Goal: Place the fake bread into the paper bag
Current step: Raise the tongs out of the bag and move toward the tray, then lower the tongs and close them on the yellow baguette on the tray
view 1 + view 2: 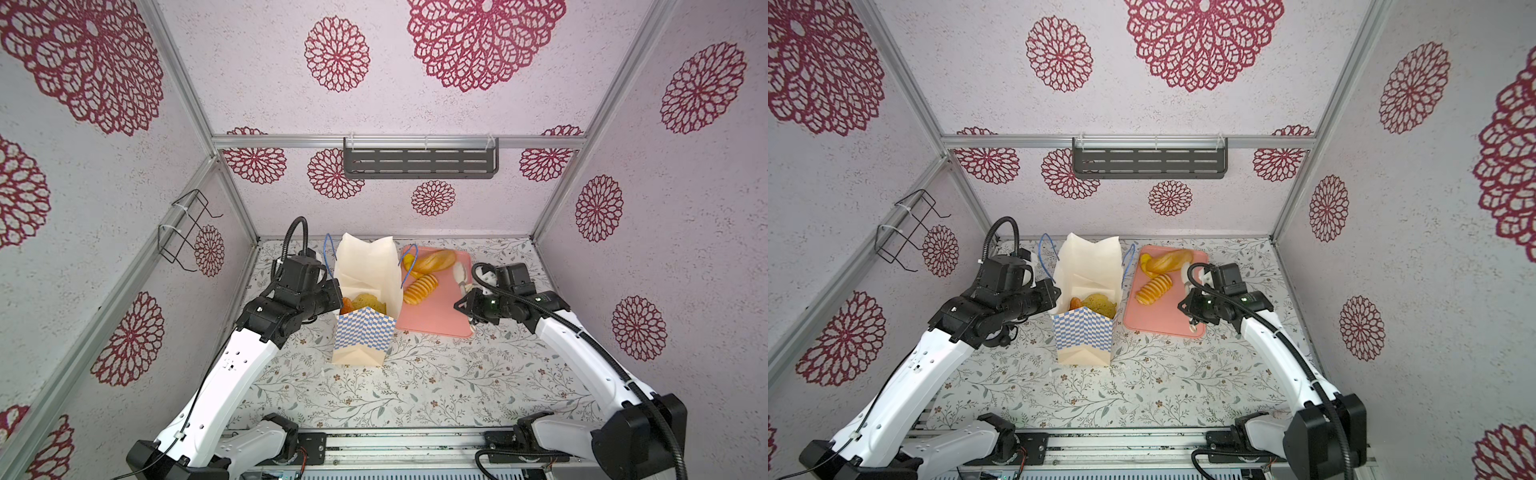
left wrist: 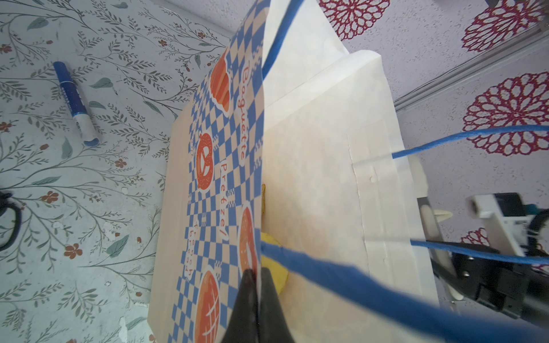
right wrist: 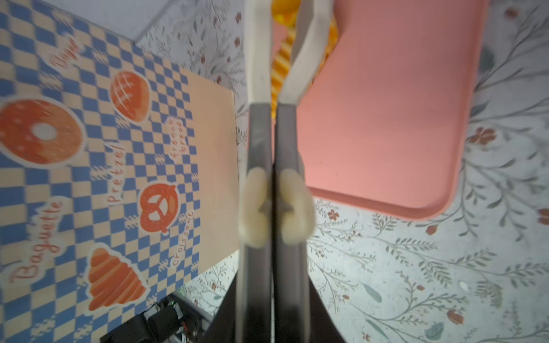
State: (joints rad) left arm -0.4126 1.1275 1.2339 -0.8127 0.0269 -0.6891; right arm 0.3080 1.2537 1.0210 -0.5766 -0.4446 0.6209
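My left gripper clamped on the rim of the tall cream-and-blue-checked paper bag, golden toy breads down inside it, my right gripper closed around a pair of tongs over the pink plastic tray, long glossy loaf and ridged yellow roll lying there, beside the bag.
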